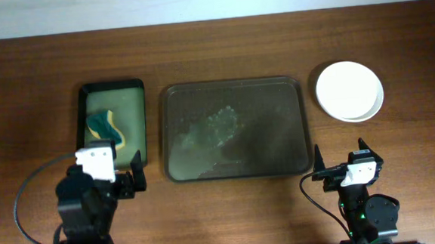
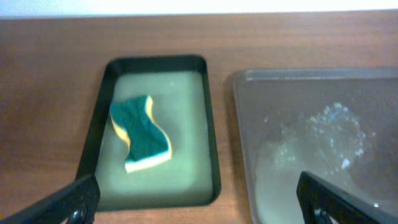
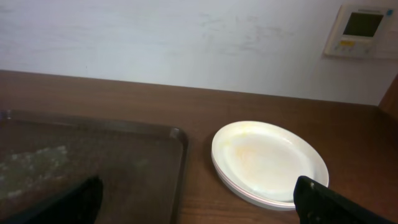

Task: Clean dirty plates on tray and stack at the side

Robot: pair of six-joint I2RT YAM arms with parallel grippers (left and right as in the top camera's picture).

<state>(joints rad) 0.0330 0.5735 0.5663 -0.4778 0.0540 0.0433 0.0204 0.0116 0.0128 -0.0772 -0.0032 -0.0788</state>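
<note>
**One stack, two trays, one sponge, two arms**

Plates [image 1: 349, 91] in a single stack at upper right of the overhead view, on the table [image 1: 198, 47], just beside the tray [image 1: 279, 137]; number in the stack not readable. One black tray [image 1: 110, 85] at left, one green-yellow sponge [image 1: 103, 126] inside. Left gripper [image 2: 196, 193] at lower left, right gripper [image 1: 341, 158] at lower right. Both spread wide, holding nothing, raised near the table's front edge.

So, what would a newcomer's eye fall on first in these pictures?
The white plates stacked right of the tray stand out first. The tray in the middle holds only wet smears. Left of it, a green sponge lies in a small black tray.
</note>
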